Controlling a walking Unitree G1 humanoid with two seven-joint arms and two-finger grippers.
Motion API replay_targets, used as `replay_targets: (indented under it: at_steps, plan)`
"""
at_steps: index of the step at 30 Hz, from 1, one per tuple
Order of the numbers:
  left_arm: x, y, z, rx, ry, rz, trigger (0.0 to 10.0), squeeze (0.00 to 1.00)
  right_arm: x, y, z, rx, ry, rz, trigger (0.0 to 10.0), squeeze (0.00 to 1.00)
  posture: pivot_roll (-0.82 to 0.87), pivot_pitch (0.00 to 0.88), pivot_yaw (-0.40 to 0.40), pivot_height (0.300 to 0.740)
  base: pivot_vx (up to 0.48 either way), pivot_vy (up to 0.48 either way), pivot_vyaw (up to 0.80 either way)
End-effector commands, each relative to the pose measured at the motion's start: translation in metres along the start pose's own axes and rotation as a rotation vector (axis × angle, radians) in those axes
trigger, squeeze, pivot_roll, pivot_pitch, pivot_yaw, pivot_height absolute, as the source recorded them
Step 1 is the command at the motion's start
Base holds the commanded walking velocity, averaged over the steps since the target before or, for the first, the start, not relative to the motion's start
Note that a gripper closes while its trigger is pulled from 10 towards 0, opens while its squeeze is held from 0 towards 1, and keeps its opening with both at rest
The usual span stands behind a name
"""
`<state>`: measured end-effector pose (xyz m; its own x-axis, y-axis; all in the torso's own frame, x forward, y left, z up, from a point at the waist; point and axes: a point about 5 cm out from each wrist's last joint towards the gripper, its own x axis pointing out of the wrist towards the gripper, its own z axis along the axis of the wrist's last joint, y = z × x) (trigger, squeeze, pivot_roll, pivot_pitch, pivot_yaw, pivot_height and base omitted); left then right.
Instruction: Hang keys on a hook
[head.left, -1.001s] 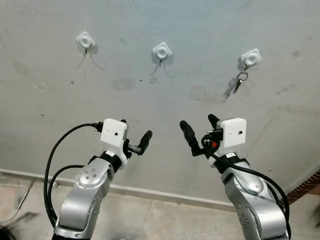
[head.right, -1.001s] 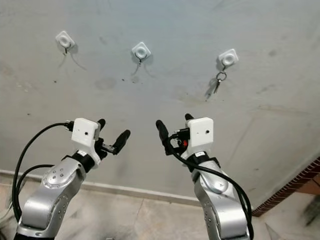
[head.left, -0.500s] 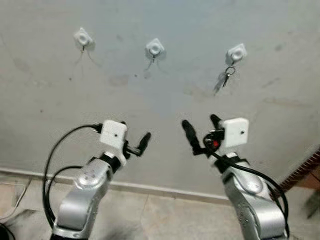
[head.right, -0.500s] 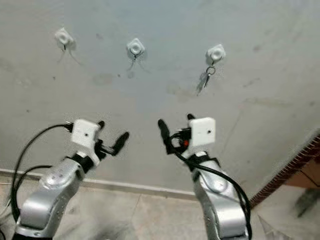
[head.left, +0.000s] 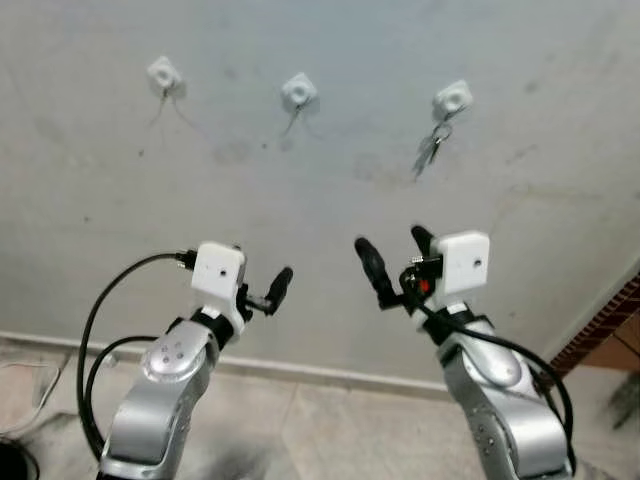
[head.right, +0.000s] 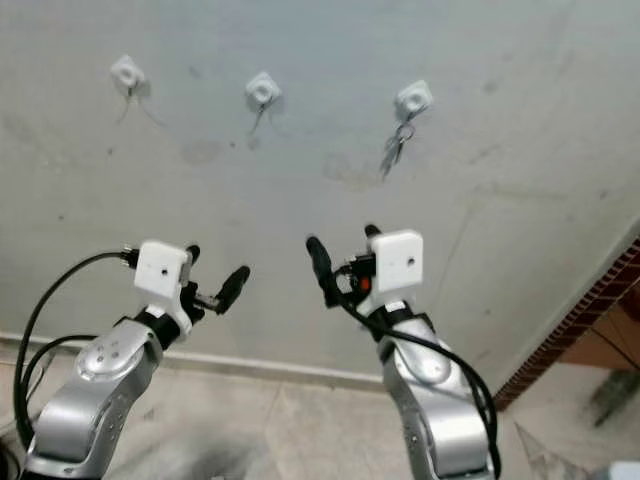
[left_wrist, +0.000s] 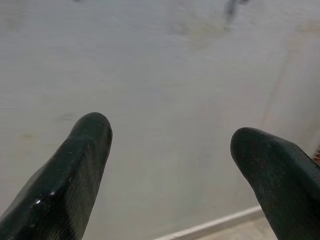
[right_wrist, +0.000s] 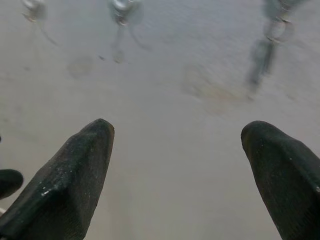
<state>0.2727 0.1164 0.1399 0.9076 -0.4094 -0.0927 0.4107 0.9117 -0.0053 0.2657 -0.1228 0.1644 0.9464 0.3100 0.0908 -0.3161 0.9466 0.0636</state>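
Nearest, bottom of frame: two silver arms rising from lower left & lower right, black cables looping off each. Left gripper (head.left: 262, 292) at lower-left centre, white camera block on wrist, fingers spread apart w/ nothing between; same in left wrist view (left_wrist: 170, 150), two black fingertips (left_wrist: 85, 145) wide apart against bare wall. Right gripper (head.left: 395, 262) at lower-right centre, white block on wrist too, fingers splayed & empty; right wrist view (right_wrist: 177, 150) likewise, tips far apart, blurred hooks & keys beyond.

Behind arms, bottom of frame: tiled floor (head.left: 330, 430) w/ pale skirting strip (head.left: 300, 372) along wall base. Brick edge (head.left: 605, 330) at far lower right.

Farther back: grey plaster wall (head.left: 300, 210), stained & scuffed, taking up most of frame. Across upper part, three white hook mounts in a row, well apart from each other: left hook (head.left: 164, 73) at upper left, middle hook (head.left: 299, 92) upper centre, right hook (head.left: 453, 98) upper right-centre. Keys (head.left: 432, 143) hanging from right hook on a ring, dangling just below mount, touching wall. Left & middle hooks: thin marks or shadows below, too blurred to tell more.

Both grippers well below hook row, apart from keys, neither touching wall as far as can be told.
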Motion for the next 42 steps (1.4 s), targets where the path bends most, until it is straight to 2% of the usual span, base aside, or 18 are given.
replay_targets:
  at_steps: [1,19,30,42]
  plan:
    - [-0.0015,0.0036,0.0014,0.014,0.001,0.009,10.0,0.0,0.0004,0.0033,0.0007,0.004,0.0,0.007,10.0,0.0,0.12,0.0,-0.03,0.74,-0.27,-0.274,0.0]
    - [-0.0005,0.0028,0.0017,0.01,-0.002,0.005,10.0,0.0,0.0017,0.0025,0.001,0.002,0.0,0.009,10.0,0.0,0.11,0.0,-0.031,0.74,-0.255,-0.296,0.0]
    - [-0.0003,0.007,-0.0005,-0.017,0.008,0.033,10.0,0.0,0.0034,0.0035,0.0011,-0.001,-0.001,0.018,10.0,0.0,0.12,0.0,-0.037,0.74,0.0,0.0,0.0]
    - [0.0001,0.0059,-0.0009,-0.024,0.011,0.023,10.0,0.0,0.0038,0.0038,0.0016,-0.003,-0.003,0.022,10.0,0.0,0.12,0.0,-0.037,0.74,0.0,0.451,0.0]
